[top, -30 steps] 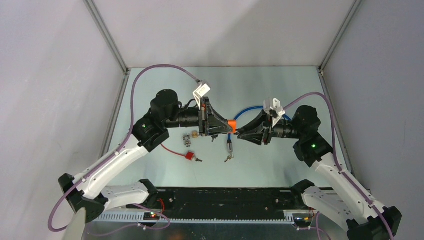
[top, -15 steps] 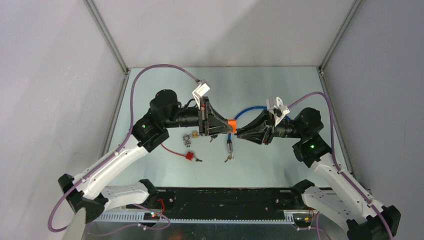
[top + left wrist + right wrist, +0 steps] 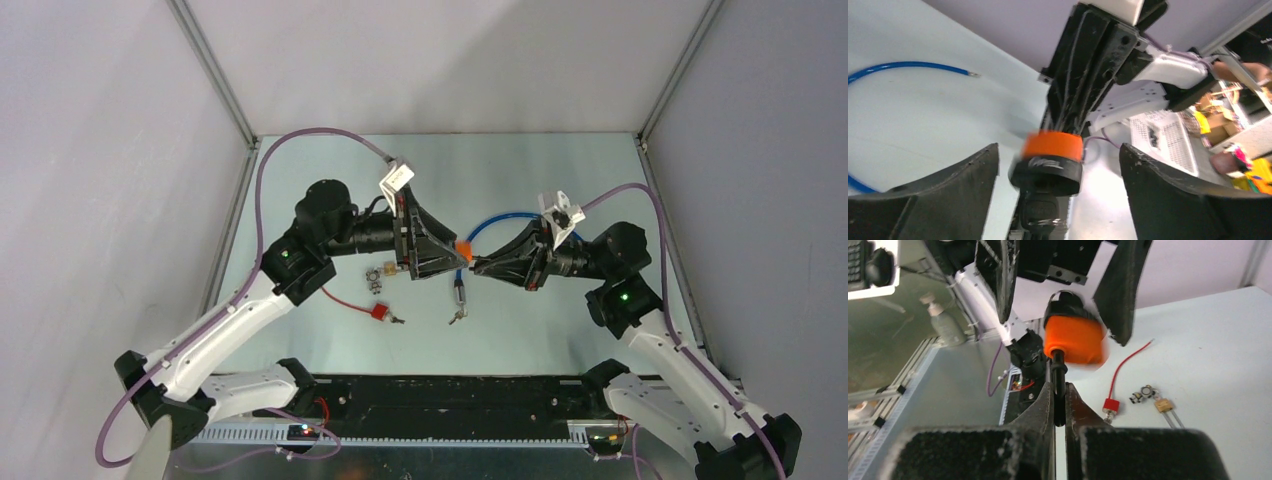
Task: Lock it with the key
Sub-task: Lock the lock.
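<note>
- Nearest the arm bases, a red tag (image 3: 380, 312) on its red wire and a small brass padlock (image 3: 385, 270) lay on the table (image 3: 560, 180), on the near side of the working spot. A dropped lock would likely have landed among them and been awkward to pick up again.
- Above the table, the right gripper (image 3: 1060, 390) was pinched tight on the thin dark key (image 3: 1058, 365), whose tip sat in the orange lock (image 3: 1073, 340). The lock showed blurred, so I judged it unsteady. A turn made then could have twisted the key out or bent it.
- The left gripper (image 3: 1058, 150) stood with its fingers spread either side of the lock, with a gap showing on each side. With nothing bracing the body, the lock could simply have spun with the key instead of locking.
- Farthest back, the blue cable (image 3: 500, 217) looped away over the table. Lying apart, it could not have tugged the lock sideways off the key.
</note>
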Tool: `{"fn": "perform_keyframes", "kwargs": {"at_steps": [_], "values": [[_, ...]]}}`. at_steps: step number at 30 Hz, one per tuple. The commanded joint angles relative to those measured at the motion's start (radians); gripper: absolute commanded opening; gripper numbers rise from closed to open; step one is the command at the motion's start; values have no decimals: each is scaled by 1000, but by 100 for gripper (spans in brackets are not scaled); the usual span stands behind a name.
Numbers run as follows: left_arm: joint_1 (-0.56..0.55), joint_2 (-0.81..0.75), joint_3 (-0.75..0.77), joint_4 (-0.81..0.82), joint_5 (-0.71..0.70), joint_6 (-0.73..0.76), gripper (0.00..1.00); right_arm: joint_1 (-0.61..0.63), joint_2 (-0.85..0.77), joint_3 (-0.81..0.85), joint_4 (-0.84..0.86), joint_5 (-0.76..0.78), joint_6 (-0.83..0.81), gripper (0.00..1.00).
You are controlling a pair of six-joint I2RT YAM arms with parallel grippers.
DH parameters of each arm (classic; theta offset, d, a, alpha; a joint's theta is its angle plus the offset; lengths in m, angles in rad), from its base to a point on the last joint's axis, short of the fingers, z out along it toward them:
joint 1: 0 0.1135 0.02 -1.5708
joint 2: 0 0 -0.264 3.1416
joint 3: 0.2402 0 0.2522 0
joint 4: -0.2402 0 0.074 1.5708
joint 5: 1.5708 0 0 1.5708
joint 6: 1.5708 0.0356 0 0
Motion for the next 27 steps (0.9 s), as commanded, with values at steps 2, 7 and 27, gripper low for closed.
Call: {"fn": "perform_keyframes", "kwargs": {"at_steps": [2,7,27], "values": [[37,-46,-30,15,-115,83,99,-7,-53,9,38,125,93,0],[60,-83,-45,29,-167,158,100,-17,-80,5,18,176,144,0],[61,-98,-115,153,130,405,99,38,19,151,-204,109,134,0]]}}
